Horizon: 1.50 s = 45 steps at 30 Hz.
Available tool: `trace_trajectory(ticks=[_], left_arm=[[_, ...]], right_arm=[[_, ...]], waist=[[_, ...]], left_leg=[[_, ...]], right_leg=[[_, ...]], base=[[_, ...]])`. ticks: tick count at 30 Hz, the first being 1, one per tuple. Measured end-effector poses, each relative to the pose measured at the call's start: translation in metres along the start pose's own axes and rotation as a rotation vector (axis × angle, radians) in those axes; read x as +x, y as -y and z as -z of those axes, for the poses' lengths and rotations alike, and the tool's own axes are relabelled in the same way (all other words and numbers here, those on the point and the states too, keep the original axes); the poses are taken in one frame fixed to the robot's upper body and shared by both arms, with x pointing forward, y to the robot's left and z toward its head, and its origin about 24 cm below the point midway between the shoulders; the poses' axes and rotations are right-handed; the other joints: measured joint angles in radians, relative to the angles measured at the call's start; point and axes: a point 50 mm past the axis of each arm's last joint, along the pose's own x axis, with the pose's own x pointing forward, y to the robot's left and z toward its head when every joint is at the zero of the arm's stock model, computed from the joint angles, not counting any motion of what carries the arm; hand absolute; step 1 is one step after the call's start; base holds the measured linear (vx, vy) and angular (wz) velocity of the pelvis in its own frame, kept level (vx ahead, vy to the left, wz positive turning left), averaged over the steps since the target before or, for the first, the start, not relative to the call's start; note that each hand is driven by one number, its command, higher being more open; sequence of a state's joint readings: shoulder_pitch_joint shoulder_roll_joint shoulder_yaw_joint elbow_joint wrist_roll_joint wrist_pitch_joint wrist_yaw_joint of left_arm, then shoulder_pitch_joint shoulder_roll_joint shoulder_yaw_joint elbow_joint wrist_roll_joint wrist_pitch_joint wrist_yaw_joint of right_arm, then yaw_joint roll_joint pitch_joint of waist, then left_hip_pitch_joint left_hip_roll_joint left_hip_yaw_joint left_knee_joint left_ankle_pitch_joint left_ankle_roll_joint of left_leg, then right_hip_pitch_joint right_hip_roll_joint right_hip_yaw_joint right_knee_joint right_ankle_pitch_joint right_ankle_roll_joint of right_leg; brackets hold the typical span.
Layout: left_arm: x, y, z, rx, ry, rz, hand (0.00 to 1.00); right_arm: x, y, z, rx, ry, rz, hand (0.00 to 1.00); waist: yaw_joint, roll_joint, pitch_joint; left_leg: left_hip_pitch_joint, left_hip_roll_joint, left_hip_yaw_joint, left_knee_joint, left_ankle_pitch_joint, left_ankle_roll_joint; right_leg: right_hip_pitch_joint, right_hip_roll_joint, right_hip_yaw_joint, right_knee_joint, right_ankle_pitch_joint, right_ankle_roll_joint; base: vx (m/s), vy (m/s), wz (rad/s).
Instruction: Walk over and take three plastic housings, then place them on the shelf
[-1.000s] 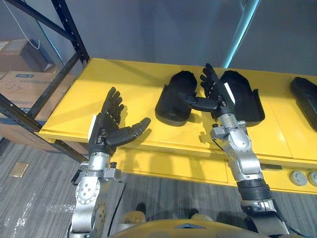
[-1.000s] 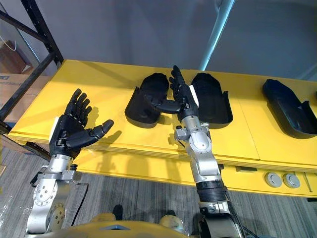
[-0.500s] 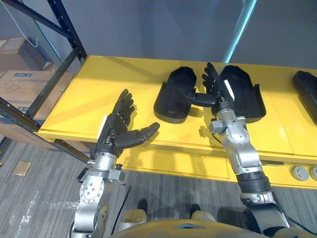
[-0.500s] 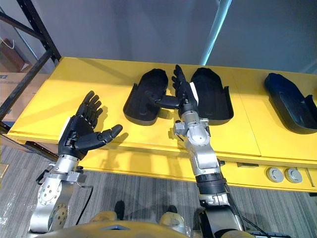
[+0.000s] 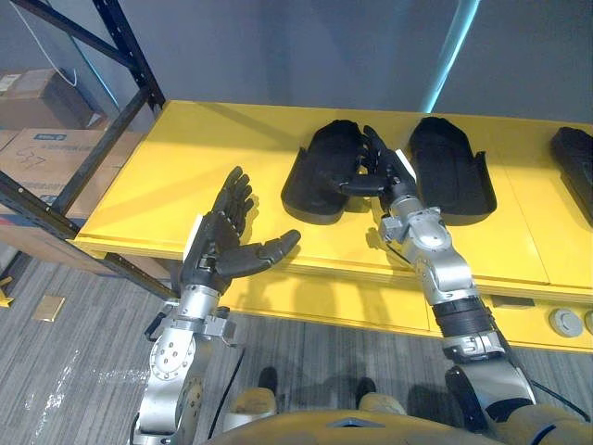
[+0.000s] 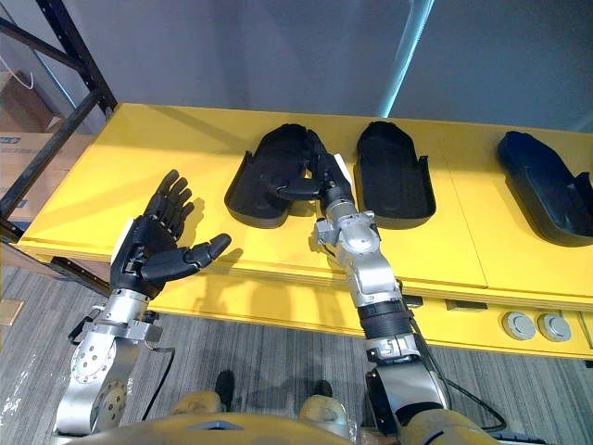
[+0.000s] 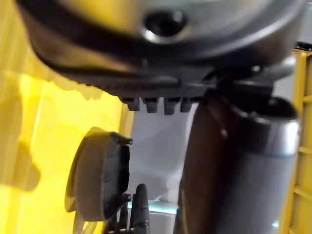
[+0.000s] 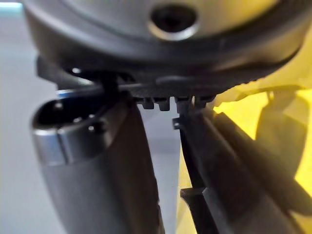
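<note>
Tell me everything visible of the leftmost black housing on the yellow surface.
The leftmost housing is a matte black plastic shell, rounded at the far end, with a raised rim. It lies flat on the yellow surface, apart from the middle housing. The open right robot hand reaches over its right side, thumb across it.

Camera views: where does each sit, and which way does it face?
Left eye view: on the head, looking down at the yellow table; left hand, right hand show.
Right eye view: beside it, same scene; both share the left housing by the right hand.
Left wrist view: along the left hand, facing a housing.
Right wrist view: along the right hand, table beyond.
</note>
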State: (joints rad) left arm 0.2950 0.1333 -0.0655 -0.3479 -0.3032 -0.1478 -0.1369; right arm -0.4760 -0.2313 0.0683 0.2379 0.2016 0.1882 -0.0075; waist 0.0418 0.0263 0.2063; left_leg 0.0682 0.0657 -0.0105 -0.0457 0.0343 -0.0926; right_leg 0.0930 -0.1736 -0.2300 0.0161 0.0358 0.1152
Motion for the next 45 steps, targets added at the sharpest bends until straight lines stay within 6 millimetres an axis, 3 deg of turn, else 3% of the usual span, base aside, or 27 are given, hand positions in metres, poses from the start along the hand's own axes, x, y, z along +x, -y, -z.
trace_trajectory(ticks=[14, 22, 24, 29, 34, 40, 45], left_arm=[[0.003, 0.002, -0.001, -0.001, 0.009, 0.024, 1.00], [0.002, 0.002, 0.000, 0.003, 0.001, 0.031, 1.00], [0.002, 0.003, 0.000, 0.010, -0.002, 0.031, 1.00], [0.002, -0.003, 0.001, 0.113, -0.012, -0.046, 1.00], [0.003, -0.026, -0.004, 0.290, -0.006, -0.147, 1.00], [0.015, -0.050, -0.025, 0.436, 0.048, -0.227, 1.00], [0.015, -0.066, -0.021, 0.578, -0.017, -0.306, 1.00]], right_arm=[[0.017, -0.005, -0.017, -0.059, 0.042, -0.073, 1.00], [0.018, 0.009, -0.034, -0.156, 0.111, 0.047, 1.00], [0.007, 0.011, -0.043, -0.189, 0.180, 0.087, 1.00], [-0.061, 0.009, -0.071, -0.199, 0.501, 0.104, 1.00], [-0.112, 0.033, -0.080, -0.257, 0.665, 0.189, 1.00], [-0.133, 0.055, -0.062, -0.316, 0.582, 0.260, 1.00], [-0.141, 0.058, -0.050, -0.336, 0.513, 0.238, 1.00]], waist=[[0.022, 0.000, 0.007], [0.026, -0.001, 0.023], [0.023, -0.001, 0.023], [-0.003, -0.005, 0.025], [-0.071, -0.014, 0.026], [-0.104, -0.011, 0.024], [-0.115, -0.007, 0.022]], left_leg=[[-0.006, -0.002, -0.027, -0.018, 0.023, 0.001], [-0.004, -0.002, -0.035, -0.031, 0.039, 0.007], [-0.004, -0.001, -0.030, -0.031, 0.038, 0.007], [0.025, 0.006, 0.030, -0.027, 0.009, 0.002], [0.045, 0.014, 0.090, -0.028, -0.006, -0.001], [0.049, 0.019, 0.129, -0.028, -0.007, 0.000], [0.050, 0.018, 0.144, -0.027, -0.010, 0.000]], right_leg=[[0.000, -0.002, -0.026, 0.001, 0.000, 0.000], [-0.002, -0.003, -0.034, 0.001, 0.001, 0.001], [-0.004, -0.003, -0.032, 0.001, 0.001, 0.002], [-0.007, -0.002, 0.026, 0.000, 0.003, 0.004], [-0.022, 0.007, 0.084, 0.000, 0.001, 0.009], [-0.045, 0.021, 0.126, 0.000, 0.005, 0.011], [-0.053, 0.021, 0.140, 0.000, 0.005, 0.011]], base=[[-0.01, -0.006, 0.05], [-0.01, -0.008, 0.03], [0.00, -0.004, -0.04], [0.00, -0.001, -0.34], [-0.02, 0.000, -0.34], [0.00, -0.005, -0.20], [0.02, 0.006, -0.09]])
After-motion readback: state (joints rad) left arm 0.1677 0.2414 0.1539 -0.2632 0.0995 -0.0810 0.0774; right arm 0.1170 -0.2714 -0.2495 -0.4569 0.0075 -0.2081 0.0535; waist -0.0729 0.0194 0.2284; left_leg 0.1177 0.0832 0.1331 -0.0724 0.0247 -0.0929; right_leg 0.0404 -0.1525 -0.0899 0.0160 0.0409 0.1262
